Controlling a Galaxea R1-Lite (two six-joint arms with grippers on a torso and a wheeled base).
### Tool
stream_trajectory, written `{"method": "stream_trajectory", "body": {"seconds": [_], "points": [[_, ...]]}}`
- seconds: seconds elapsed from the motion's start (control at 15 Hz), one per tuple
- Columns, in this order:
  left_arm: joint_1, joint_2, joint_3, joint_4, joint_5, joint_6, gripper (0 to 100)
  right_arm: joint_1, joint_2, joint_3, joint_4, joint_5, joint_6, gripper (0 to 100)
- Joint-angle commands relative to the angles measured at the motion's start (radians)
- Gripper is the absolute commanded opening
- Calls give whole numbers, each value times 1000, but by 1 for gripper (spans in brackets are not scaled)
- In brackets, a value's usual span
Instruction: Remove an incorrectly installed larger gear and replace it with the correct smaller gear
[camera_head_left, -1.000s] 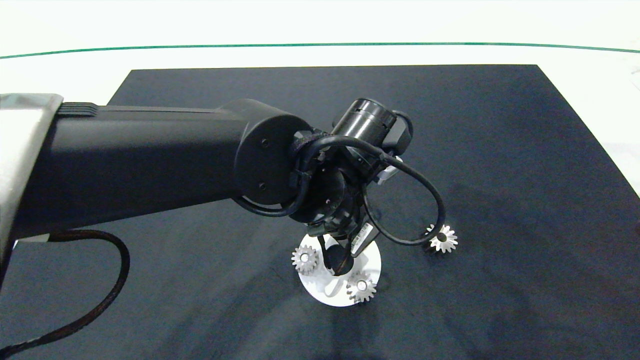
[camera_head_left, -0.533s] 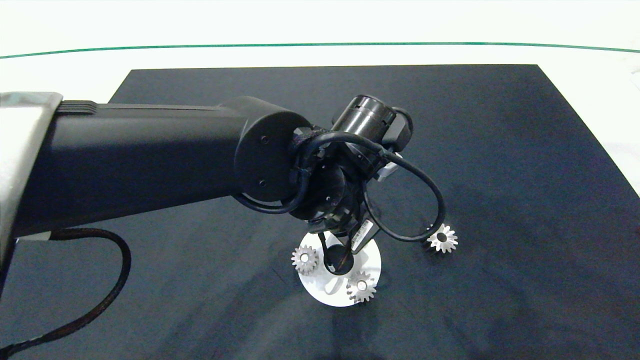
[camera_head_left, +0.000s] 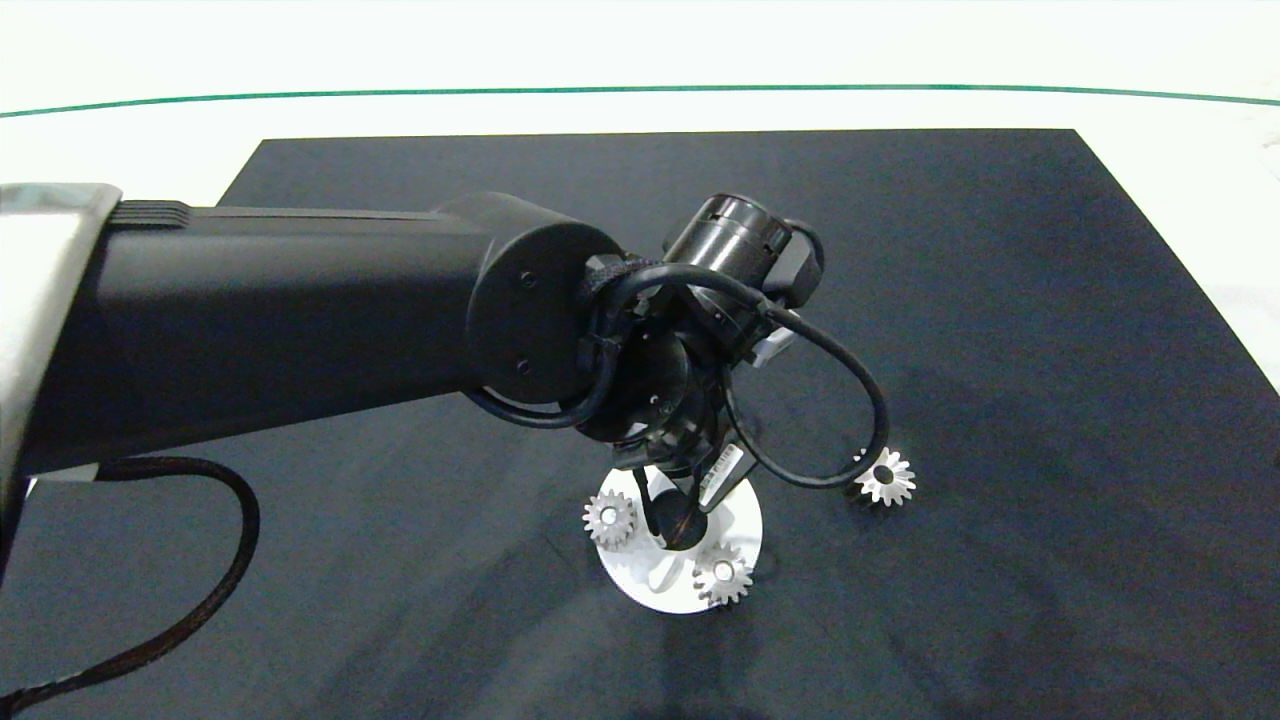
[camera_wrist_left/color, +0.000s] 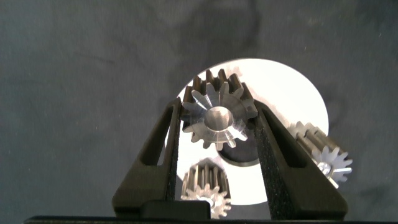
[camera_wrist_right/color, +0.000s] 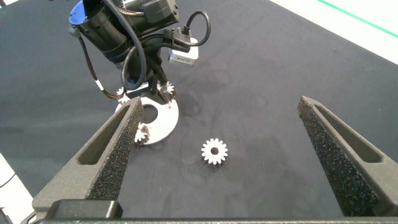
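Left gripper above white disc on dark mat, fingers clamped on smaller gear, held over disc centre; two small gears seated at disc rim; larger gear lies on mat beside disc; right gripper wide apart, empty, well clear.

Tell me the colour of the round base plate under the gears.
White; the base plate shows best in the left wrist view, behind the gear held by the left gripper.

Bright machined metal on the gear in grip — glossy teeth. Smooth white disc, matt dark cloth mat, foam-textured black fingers.
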Motion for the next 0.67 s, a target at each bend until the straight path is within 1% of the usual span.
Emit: {"method": "stream_trajectory", "body": {"seconds": [0.07, 0.67], "points": [[3, 0, 2, 11, 3, 1, 31, 1, -1, 0, 1, -1, -2, 100], [-8, 32, -37, 9, 5, 2, 31, 1, -1, -2, -1, 2, -2, 100]]}}
